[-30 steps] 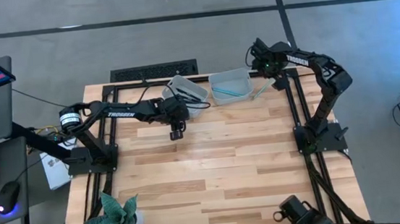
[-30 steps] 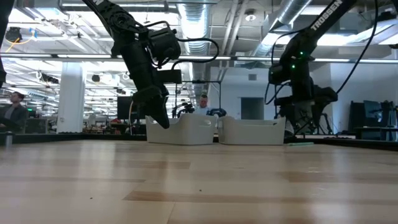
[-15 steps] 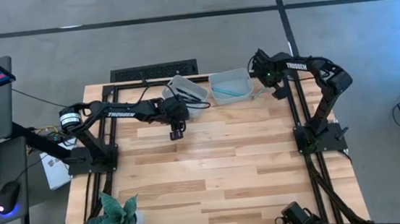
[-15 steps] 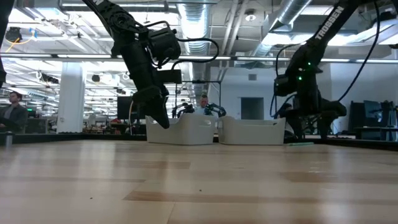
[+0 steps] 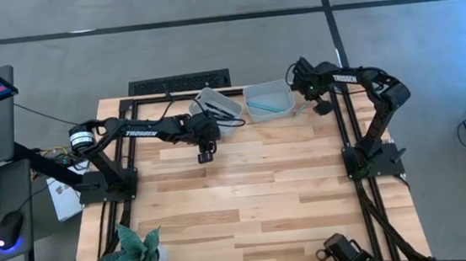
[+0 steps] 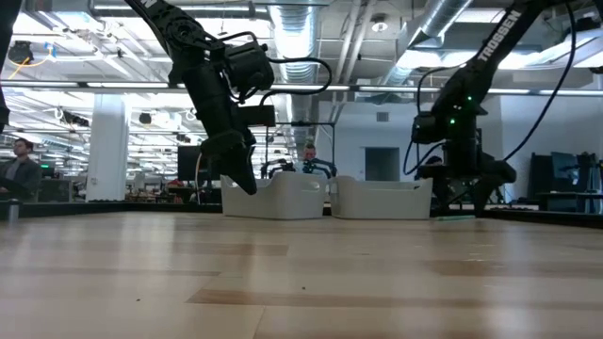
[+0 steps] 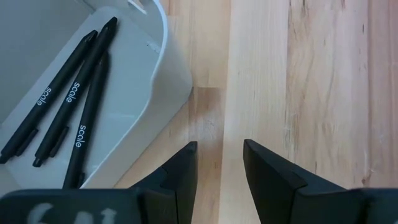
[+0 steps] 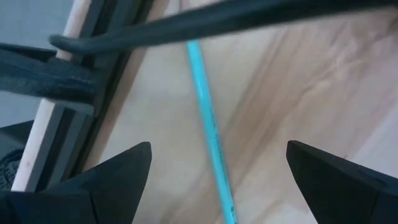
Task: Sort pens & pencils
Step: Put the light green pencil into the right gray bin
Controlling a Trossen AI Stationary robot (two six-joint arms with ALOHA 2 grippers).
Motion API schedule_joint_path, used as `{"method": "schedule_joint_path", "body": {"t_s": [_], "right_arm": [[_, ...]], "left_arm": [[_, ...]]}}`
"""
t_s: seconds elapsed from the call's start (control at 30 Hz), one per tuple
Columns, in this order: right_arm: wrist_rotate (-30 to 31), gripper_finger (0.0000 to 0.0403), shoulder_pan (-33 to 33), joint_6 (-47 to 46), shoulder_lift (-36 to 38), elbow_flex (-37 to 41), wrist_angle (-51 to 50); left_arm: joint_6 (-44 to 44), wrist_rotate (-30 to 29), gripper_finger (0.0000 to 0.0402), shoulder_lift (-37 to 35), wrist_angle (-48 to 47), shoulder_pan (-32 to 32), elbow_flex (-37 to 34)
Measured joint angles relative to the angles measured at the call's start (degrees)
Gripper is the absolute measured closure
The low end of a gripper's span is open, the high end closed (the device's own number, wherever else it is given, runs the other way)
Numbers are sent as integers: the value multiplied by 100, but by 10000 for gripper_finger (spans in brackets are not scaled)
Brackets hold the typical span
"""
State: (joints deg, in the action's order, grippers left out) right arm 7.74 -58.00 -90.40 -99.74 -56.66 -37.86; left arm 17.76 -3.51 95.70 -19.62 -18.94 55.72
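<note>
- High view: 2 bins sit side by side at the far edge of the table (image 5: pixel 248 205). The right gripper (image 5: pixel 305 100) hangs just beside the right bin (image 5: pixel 267 99), by the frame rail; the left gripper (image 5: pixel 206 156) waits near the left bin (image 5: pixel 216 106).
- Low view: a teal stick (image 6: pixel 455 218) lies flat on the wood under the right arm.
- Left wrist view: 3 black pens (image 7: pixel 65 106) lie in the bin; the fingers (image 7: pixel 183 171) are partly spread and empty.
- Right wrist view: the teal stick (image 8: pixel 209 127) lies between wide-spread fingers (image 8: pixel 121 168), its long axis running between them, not from one to the other. The rail is close, so room looks tight.
</note>
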Motion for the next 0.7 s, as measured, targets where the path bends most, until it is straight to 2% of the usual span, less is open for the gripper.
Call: {"method": "schedule_joint_path", "body": {"t_s": [0.27,0.37,0.7], "right_arm": [[27,7,-28,-260,0,0,-31],[232,7,14,-346,-31,-3,-165],[232,7,159,-477,-688,-185,-487]], "left_arm": [[2,2,280,0,-48,0,0],[2,2,280,0,-46,-2,0],[2,2,280,0,3,0,0]]}}
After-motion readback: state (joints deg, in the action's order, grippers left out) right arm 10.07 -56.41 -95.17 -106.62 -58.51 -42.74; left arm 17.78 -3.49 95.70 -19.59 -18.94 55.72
